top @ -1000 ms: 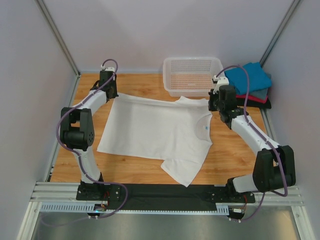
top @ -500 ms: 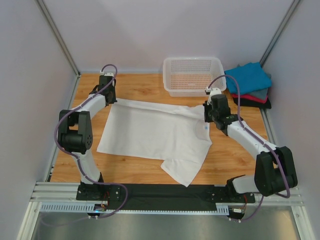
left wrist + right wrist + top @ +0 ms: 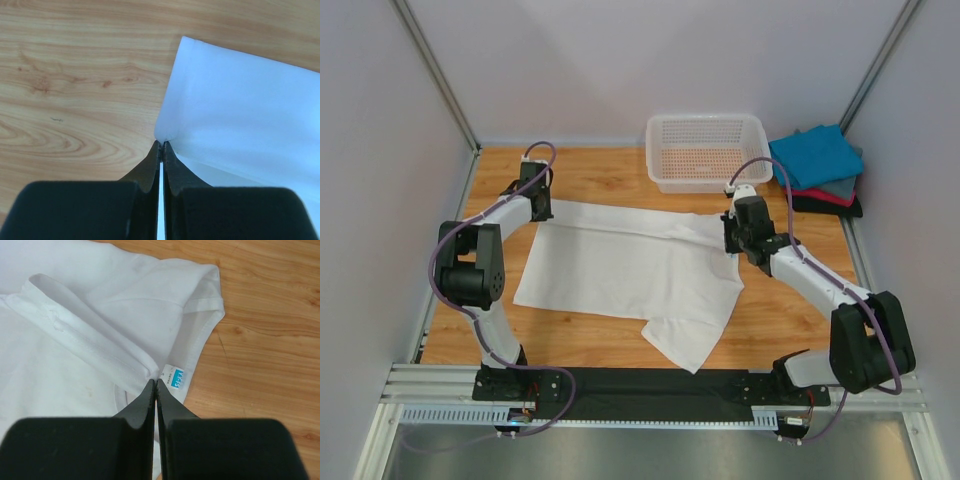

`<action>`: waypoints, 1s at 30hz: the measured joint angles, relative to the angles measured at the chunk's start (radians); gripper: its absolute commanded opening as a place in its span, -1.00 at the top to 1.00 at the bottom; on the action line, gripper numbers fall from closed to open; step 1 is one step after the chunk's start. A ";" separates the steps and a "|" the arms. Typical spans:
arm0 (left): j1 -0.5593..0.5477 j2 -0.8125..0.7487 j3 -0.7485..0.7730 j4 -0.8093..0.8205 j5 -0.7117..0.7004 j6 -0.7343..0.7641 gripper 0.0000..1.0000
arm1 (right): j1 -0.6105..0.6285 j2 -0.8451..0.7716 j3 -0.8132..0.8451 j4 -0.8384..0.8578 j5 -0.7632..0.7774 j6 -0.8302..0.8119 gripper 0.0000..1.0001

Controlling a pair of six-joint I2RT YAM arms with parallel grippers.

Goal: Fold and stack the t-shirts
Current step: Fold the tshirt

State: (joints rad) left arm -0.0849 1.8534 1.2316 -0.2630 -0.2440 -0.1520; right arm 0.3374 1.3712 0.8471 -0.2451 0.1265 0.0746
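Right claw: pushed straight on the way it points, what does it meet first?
The shirt that the claw pinches at the collar: probably the sleeve just ahead, then bare table.

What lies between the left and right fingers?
The white t-shirt, pinched at each end by the left fingers and right fingers; the top view shows it.

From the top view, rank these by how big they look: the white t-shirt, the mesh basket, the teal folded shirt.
1. white t-shirt, spread out, clearly largest
2. white mesh basket
3. teal folded shirt, somewhat smaller than the basket
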 measured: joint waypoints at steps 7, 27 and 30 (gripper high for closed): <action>0.000 0.000 -0.005 -0.006 -0.003 0.000 1.00 | 0.027 0.002 -0.035 -0.020 0.012 0.019 0.99; 0.000 0.000 -0.004 -0.040 -0.004 -0.006 1.00 | 0.048 0.037 -0.049 -0.028 0.042 0.032 0.99; 0.000 0.000 -0.004 -0.047 -0.004 -0.007 1.00 | 0.048 0.037 -0.049 -0.028 0.040 0.034 0.99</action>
State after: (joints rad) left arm -0.0845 1.8530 1.2274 -0.3096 -0.2481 -0.1589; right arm 0.3859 1.4078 0.7979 -0.2729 0.1669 0.1089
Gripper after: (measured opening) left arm 0.007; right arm 0.007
